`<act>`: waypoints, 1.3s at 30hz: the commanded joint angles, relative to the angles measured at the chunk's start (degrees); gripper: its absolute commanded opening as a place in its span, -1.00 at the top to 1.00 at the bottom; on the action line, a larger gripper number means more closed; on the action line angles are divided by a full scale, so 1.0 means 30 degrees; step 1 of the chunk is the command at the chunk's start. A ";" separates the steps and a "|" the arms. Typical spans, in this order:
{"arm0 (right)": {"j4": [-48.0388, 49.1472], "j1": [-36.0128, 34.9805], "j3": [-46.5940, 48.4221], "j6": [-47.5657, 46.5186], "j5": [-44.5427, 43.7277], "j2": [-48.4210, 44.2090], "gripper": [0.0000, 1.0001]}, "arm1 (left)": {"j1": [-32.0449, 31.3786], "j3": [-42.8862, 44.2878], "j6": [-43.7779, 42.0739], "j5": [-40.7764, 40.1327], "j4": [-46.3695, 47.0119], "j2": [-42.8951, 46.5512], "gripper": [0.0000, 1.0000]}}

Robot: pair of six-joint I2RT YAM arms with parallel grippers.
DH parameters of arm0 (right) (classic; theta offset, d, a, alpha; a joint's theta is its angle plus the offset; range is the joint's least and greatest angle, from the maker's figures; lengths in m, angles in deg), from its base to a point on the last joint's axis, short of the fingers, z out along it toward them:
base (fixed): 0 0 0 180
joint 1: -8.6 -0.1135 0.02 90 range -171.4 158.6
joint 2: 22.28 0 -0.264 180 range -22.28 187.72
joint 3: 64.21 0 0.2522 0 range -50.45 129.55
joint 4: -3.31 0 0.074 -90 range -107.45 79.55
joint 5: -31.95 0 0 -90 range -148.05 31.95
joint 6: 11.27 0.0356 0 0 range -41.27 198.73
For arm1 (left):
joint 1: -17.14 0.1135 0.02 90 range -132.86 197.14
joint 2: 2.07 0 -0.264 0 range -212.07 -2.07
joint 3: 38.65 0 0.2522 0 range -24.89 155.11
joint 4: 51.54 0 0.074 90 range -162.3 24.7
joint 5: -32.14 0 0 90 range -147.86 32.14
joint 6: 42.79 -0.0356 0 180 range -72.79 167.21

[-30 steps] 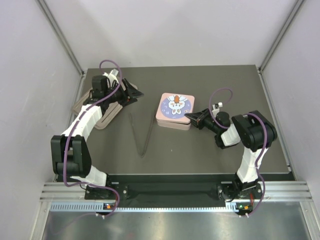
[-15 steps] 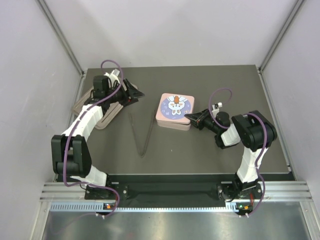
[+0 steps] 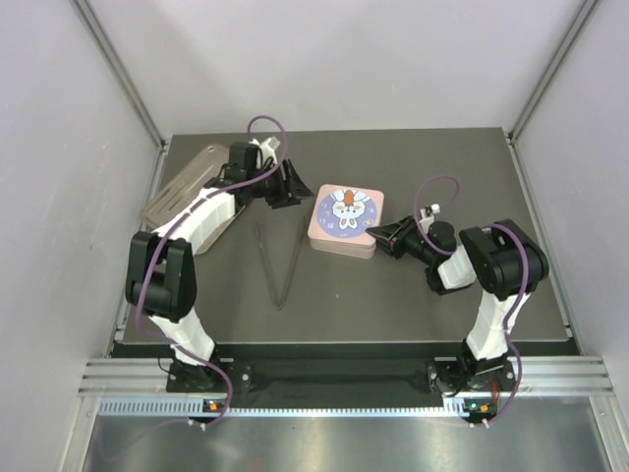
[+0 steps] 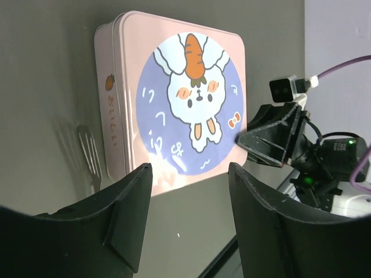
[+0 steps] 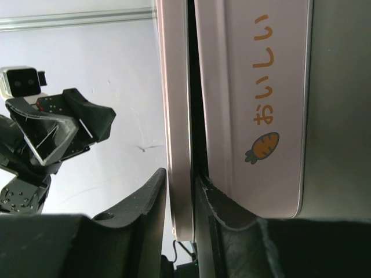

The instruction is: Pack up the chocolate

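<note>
Well, the right gripper [image 3: 373, 234] is nipped narrow on the right edge of the lid [image 5: 174, 116] of the pink tin [image 3: 344, 211]. The left gripper [image 3: 301, 188], wide apart and empty, faces the opposite side. No chocolate shows.

We see a pink tin [image 3: 345, 218] with a rabbit lid mid-table [image 3: 393, 295], thin tongs [image 3: 292, 265] at its eight o'clock, and a clear tray [image 3: 182, 187] at ten o'clock.
</note>
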 commanded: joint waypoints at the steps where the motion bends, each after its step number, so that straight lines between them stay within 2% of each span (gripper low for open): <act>1: 0.0309 0.0321 -0.0229 -0.0614 0.0209 -0.0780 0.49 | -0.0688 0.1502 -0.1027 -0.1005 -0.0559 -0.0886 -0.18; 6: 0.0222 0.0468 -0.0375 -0.0731 0.0355 -0.0956 0.45 | -0.1245 0.2557 -0.1495 -0.1737 -0.1205 -0.2262 -0.12; 19: -0.0978 0.1317 -0.0902 -0.1639 0.0472 -0.2096 0.44 | -0.1392 0.2588 -0.1819 -0.2237 -0.1323 -0.3378 -0.10; 27: -0.5221 0.1581 -0.0230 -0.4096 -0.0112 -0.4820 0.37 | -0.1568 0.3057 -0.1848 -0.1915 -0.1323 -0.4052 -0.04; 32: -1.0524 0.1611 0.1116 -0.6790 -0.1224 -0.6841 0.26 | -0.1744 0.3466 -0.1907 -0.1798 -0.1323 -0.4461 -0.03; 39: -1.2464 0.1493 0.1998 -0.7967 -0.1783 -0.7372 0.10 | -0.2066 0.3935 -0.1936 -0.1768 -0.1322 -0.4873 0.03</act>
